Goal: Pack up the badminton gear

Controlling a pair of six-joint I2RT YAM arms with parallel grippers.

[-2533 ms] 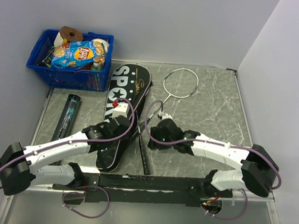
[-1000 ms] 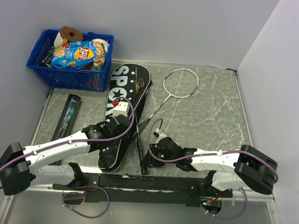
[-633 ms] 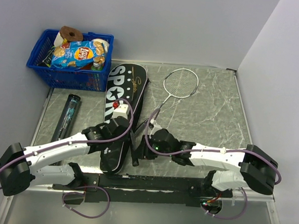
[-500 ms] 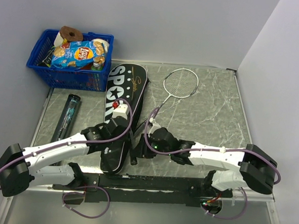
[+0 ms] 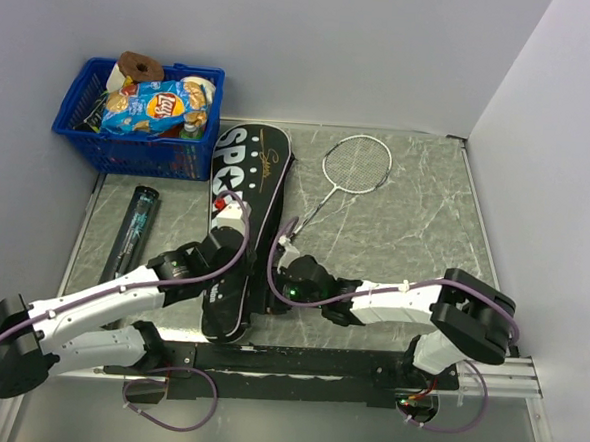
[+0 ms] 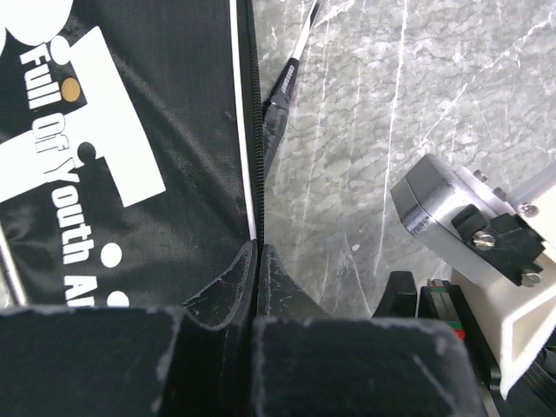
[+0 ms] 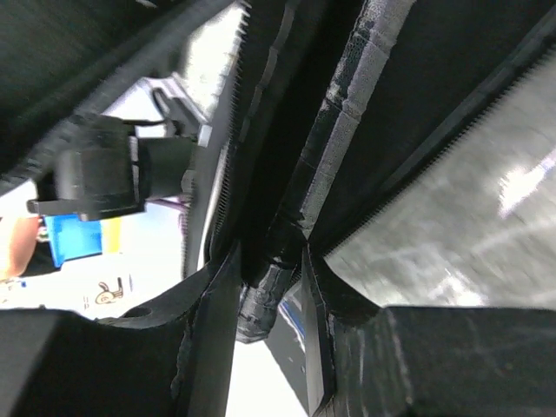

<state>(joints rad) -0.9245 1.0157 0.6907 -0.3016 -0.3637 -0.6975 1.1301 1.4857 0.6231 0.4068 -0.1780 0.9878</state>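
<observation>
The black SPORT bag (image 5: pixel 239 183) lies lengthwise left of centre. My left gripper (image 5: pixel 250 268) is shut on its zipper edge; the left wrist view shows the jaws (image 6: pixel 257 248) pinching that edge of the bag (image 6: pixel 130 156). One white-framed racket (image 5: pixel 357 165) lies head away, its shaft slanting down toward the bag. My right gripper (image 5: pixel 269 283) is shut on another racket's black handle (image 7: pixel 269 295), with the jaws (image 7: pixel 271 261) right at the bag's opening and bag fabric on both sides. The handle (image 6: pixel 280 104) runs along the zipper. The dark tube (image 5: pixel 134 226) lies at the left.
A blue basket (image 5: pixel 90 133) with a crisp packet and other items sits at the back left corner. Walls close the table at the back and right. The arms' mounting rail (image 5: pixel 296 361) runs along the near edge.
My right gripper has carried the racket handle left to the bag's open edge. The bag has stayed roughly in place, and my left arm moved only a little, still gripping the zipper edge.
</observation>
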